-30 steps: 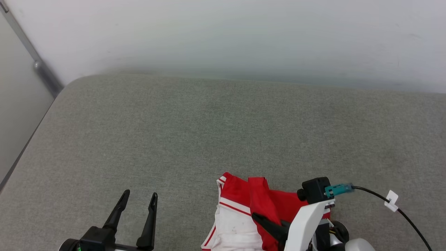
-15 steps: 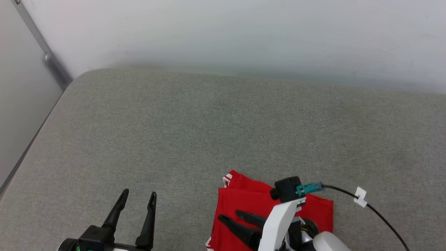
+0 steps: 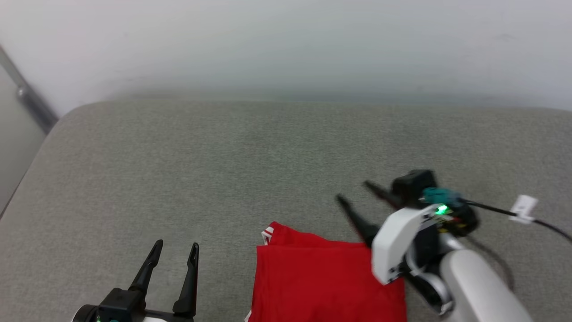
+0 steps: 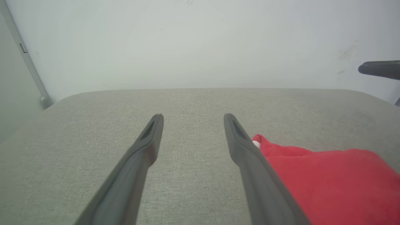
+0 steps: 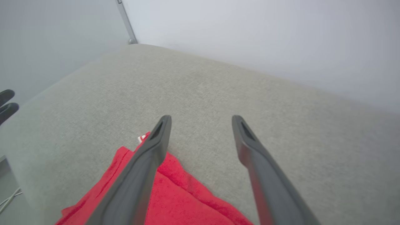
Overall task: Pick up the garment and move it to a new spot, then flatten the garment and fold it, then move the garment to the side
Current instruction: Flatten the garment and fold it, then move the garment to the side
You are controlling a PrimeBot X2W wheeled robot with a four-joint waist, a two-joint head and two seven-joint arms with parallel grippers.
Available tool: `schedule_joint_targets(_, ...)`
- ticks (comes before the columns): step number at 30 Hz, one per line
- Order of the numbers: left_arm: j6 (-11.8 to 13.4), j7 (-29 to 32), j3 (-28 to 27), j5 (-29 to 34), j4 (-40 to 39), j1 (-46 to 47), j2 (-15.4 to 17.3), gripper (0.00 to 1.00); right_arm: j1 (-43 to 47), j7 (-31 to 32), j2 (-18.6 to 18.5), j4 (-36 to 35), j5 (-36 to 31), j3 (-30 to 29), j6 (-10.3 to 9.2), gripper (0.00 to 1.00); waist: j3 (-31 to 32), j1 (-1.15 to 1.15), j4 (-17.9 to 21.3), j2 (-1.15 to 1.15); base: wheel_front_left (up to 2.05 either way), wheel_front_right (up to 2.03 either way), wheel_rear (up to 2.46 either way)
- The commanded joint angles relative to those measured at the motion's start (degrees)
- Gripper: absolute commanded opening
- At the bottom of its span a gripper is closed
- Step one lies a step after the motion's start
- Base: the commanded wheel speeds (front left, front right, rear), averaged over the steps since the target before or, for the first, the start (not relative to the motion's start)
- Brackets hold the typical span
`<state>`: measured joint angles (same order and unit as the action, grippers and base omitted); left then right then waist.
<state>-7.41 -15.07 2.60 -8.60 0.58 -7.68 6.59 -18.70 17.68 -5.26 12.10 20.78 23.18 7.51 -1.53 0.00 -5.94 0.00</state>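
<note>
The garment (image 3: 321,281) lies folded on the grey padded surface (image 3: 223,170) at the bottom centre, red side up, with a bit of striped white trim at its far left corner. My right gripper (image 3: 355,191) is open and empty, raised just beyond the garment's far right edge. In the right wrist view that gripper (image 5: 201,118) has its fingers spread over the garment (image 5: 175,193) and the bare pad. My left gripper (image 3: 177,245) stands open and empty to the garment's left. In the left wrist view it (image 4: 192,116) has the garment (image 4: 328,181) beside its right finger.
A pale wall runs along the far edge of the pad. A metal rail (image 3: 27,98) slants down at the far left, past the pad's left edge. A black cable with a white tag (image 3: 523,208) trails from my right wrist.
My right gripper opened, let go of the garment's fold and lifted away toward the far right. The garment now lies flat and folded, red side up. The head camera has shifted.
</note>
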Motion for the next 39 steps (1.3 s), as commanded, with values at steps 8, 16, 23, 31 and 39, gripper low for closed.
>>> schedule_joint_targets(8,-0.07,-0.12,-0.56,-0.63,-0.91,1.5,-0.66,1.0,5.53,-8.17,-7.1,-10.39,-11.84,-9.81,-0.04,1.0,-0.56,0.0,3.1,0.0,0.0,0.0,0.0)
schedule_joint_targets(16,-0.07,-0.12,-0.45,-1.24,-1.7,1.16,-1.1,1.0,17.33,-17.31,-3.62,-17.42,-12.34,-23.33,-0.03,1.0,-0.46,0.0,3.94,0.0,0.0,0.0,0.0)
schedule_joint_targets(23,-0.07,-0.12,-0.05,-1.78,-2.36,0.5,-1.16,1.0,24.34,-23.08,-0.87,-19.78,-12.95,-24.84,-0.03,1.0,-0.21,0.0,4.05,0.0,0.0,0.0,0.0)
schedule_joint_targets(31,-0.07,-0.12,0.41,-1.93,-2.74,0.14,-1.23,1.0,27.73,-25.85,1.23,-18.98,-13.03,-24.29,-0.03,1.0,0.14,0.0,4.01,0.0,0.0,0.0,0.0)
schedule_joint_targets(39,-0.08,-0.12,0.89,-1.86,-2.75,0.46,-0.79,1.0,27.95,-21.51,0.08,-19.96,-11.56,-23.5,-0.03,1.0,-0.11,0.0,3.55,0.0,0.0,0.0,0.0)
